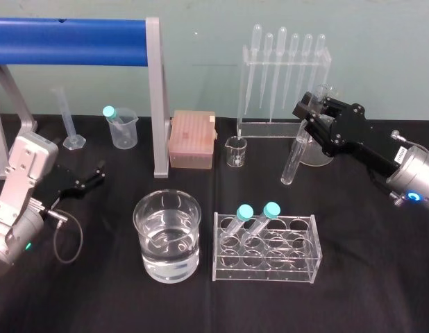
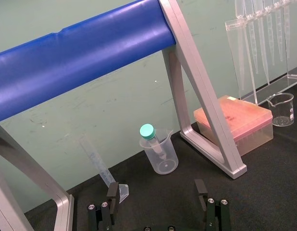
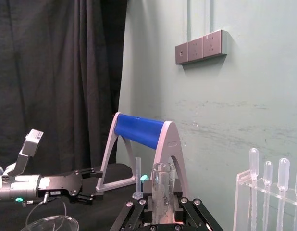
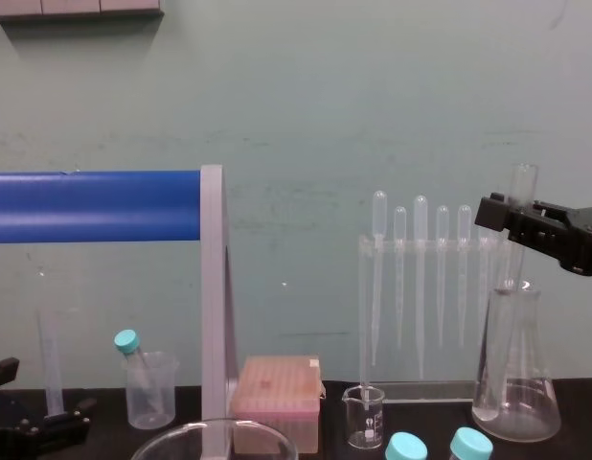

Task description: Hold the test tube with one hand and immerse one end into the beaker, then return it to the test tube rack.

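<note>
Black cloth over the table (image 1: 381, 284), pale green wall behind. Up at the far right, right gripper (image 1: 310, 115) clamped on the test tube (image 1: 293, 158) just below its open rim. Hangs tilted there, open end up, closed end pointing down toward the cloth, just beside a flask (image 1: 320, 157). Sits well apart from the beaker (image 1: 167, 239), part full of clear liquid at near centre, and from the rack (image 1: 312, 244) just right of that, with two teal-capped tubes (image 1: 253, 222) leaning in its left cells. Low at the far left, left gripper (image 1: 86, 179) with fingers (image 2: 112, 192) apart, near the foot of a blue-barred frame (image 1: 69, 31).
</note>
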Robot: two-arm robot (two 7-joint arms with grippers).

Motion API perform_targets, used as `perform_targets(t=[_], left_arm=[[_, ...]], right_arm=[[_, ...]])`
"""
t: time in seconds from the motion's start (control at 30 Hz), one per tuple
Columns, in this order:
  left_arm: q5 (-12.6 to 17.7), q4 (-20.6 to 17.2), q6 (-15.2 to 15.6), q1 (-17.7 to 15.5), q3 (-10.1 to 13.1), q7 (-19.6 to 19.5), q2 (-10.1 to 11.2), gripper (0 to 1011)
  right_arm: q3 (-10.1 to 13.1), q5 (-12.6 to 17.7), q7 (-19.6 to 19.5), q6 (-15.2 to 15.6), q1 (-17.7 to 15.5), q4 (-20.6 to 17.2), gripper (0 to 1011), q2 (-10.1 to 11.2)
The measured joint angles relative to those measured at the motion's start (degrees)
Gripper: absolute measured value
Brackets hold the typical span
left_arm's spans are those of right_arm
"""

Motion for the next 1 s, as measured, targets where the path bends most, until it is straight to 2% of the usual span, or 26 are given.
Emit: perform_targets(t=[0.2,0.3,0.47,0.6,0.67,0.7,1.0], left_arm=[[0.0,0.0,0.0,0.0,0.0,0.0,0.0,1000],[0.0,0.0,0.0,0.0,0.0,0.0,0.0,1000],[0.0,0.0,0.0,0.0,0.0,0.0,0.0,1000],[0.0,0.0,0.0,0.0,0.0,0.0,0.0,1000],[0.0,0.0,0.0,0.0,0.0,0.0,0.0,1000],[0.0,0.0,0.0,0.0,0.0,0.0,0.0,1000],[0.0,0.0,0.0,0.0,0.0,0.0,0.0,1000]], right_arm=[[0.06,-0.06,0.22,0.0,0.03,0.05,226,-0.04],[0.22,0.53,1.65,0.04,0.56,0.44,226,-0.4],[-0.06,3.35,6.17,0.62,2.82,1.47,226,-1.98],[-1.53,4.92,9.65,1.44,5.11,2.22,226,-3.41],[-3.18,5.67,12.06,2.07,6.75,2.45,226,-4.45],[-3.18,5.67,12.06,2.07,6.75,2.45,226,-4.45],[-8.25,7.37,18.07,4.32,10.27,2.29,226,-7.19]])
